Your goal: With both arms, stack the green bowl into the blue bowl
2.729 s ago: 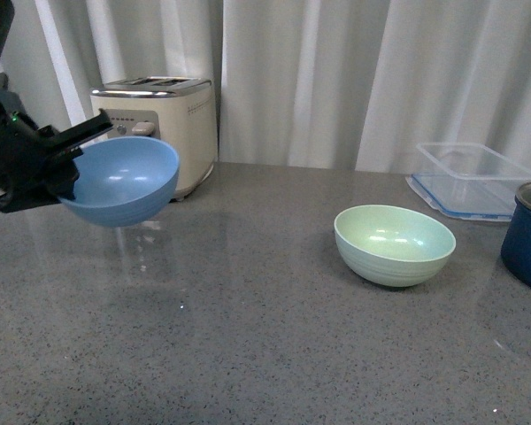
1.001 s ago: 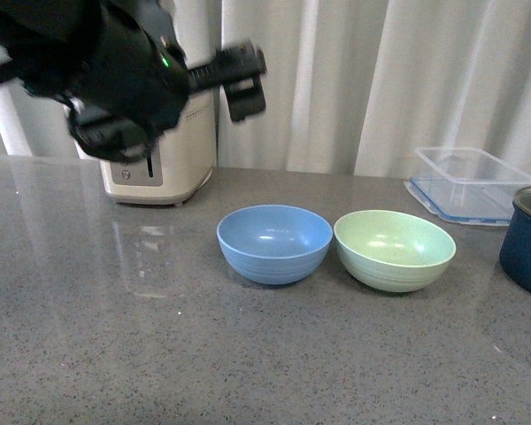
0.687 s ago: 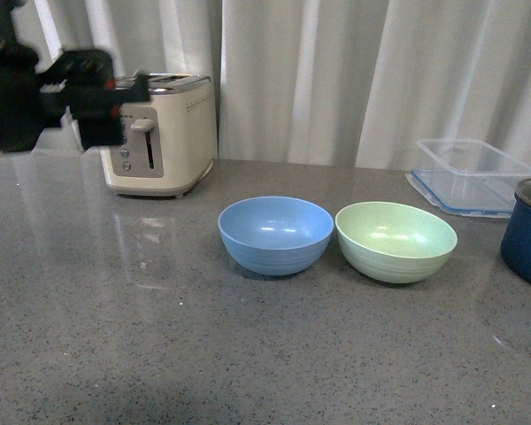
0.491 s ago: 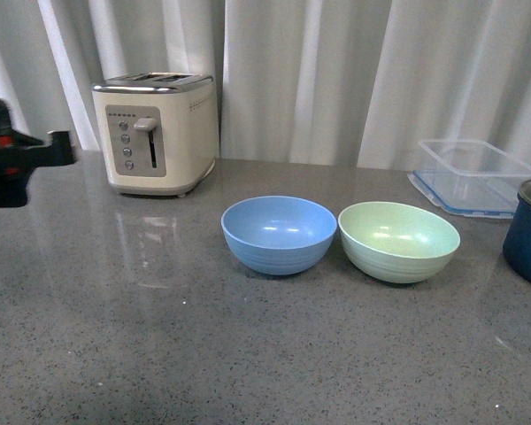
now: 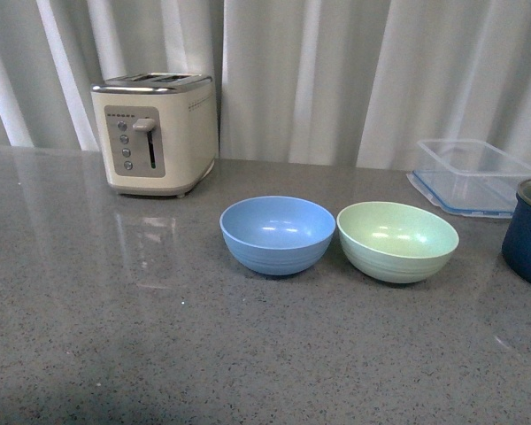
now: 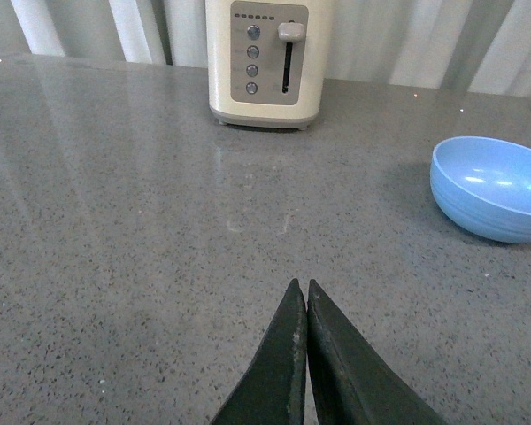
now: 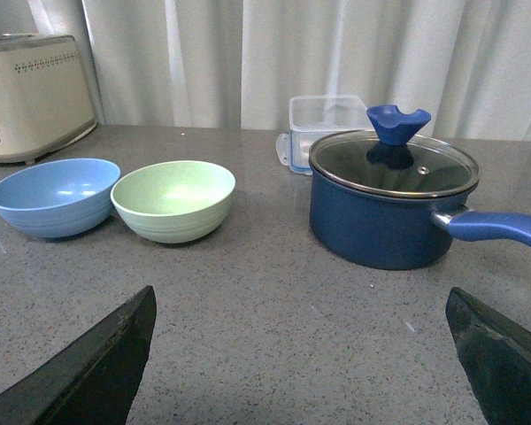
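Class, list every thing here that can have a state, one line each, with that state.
blue bowl, upright, empty
green bowl, upright, empty, not stacked
toaster, lever up
pot, lid on
clear container, uncovered
left tool, shut
right tool, open

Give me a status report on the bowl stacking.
Left claw shut, empty. Right claw open, empty. Green bowl beside blue bowl, not stacked. Blue pot off to green bowl's right.

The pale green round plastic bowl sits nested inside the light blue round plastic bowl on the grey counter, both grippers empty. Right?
No. The front view shows the pale green round plastic bowl standing beside the light blue round plastic bowl, not inside it, on the grey counter. The left gripper and right gripper are empty.
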